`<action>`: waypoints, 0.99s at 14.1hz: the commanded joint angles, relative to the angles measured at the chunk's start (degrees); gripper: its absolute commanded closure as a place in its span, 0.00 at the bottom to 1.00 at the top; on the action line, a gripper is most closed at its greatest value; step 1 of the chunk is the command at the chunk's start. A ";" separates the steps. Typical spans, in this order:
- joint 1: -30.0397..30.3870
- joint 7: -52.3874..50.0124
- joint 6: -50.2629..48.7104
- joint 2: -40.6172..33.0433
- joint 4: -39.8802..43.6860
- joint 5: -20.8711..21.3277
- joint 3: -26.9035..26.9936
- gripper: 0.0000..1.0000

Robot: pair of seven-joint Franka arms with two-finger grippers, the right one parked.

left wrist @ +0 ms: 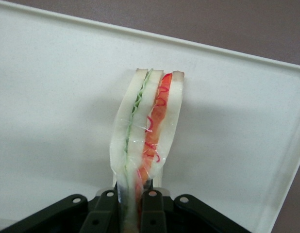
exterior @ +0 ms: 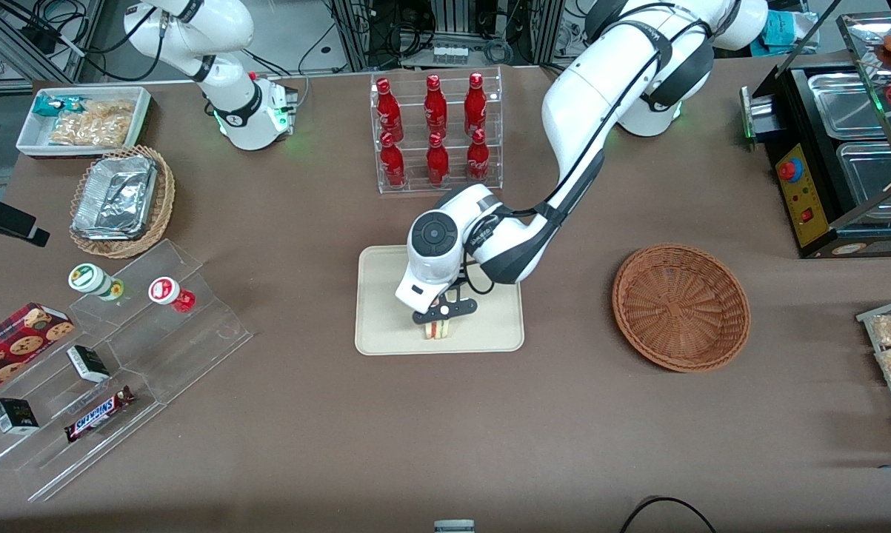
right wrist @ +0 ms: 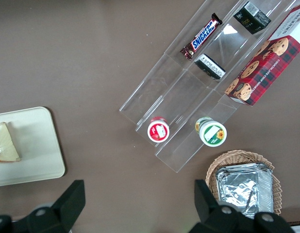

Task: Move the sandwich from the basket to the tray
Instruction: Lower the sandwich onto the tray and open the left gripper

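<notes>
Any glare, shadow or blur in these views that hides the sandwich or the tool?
Front view: even light, arm partly covers the tray; sandwich small under the tool. Left wrist view: sandwich sharp, soft shadow beside it on the tray, no glare, fingers shut on it. Right wrist view: sandwich cut off by the frame edge.

lab, mock shop | equipment racks [exterior: 445, 29] | stocked bottle rack [exterior: 436, 133]
</notes>
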 commanded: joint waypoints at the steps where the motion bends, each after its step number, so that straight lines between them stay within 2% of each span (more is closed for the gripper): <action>1: -0.53 2.32 -3.82 -0.44 1.67 0.04 0.22 1.00; 5: -0.71 3.47 -5.86 -0.62 1.50 -0.05 0.04 0.99; 7: -0.71 2.77 -5.59 -0.44 1.41 -0.22 0.04 0.94; 8: -0.80 2.33 -5.59 -0.44 1.41 -1.27 0.04 0.79; 9: -0.89 1.80 -5.68 -0.44 1.41 -2.76 0.04 0.32; 10: -0.89 0.32 -5.77 -0.62 1.41 -3.55 0.13 0.00; 14: -0.80 -0.93 -7.60 -3.42 0.98 -2.86 0.57 0.00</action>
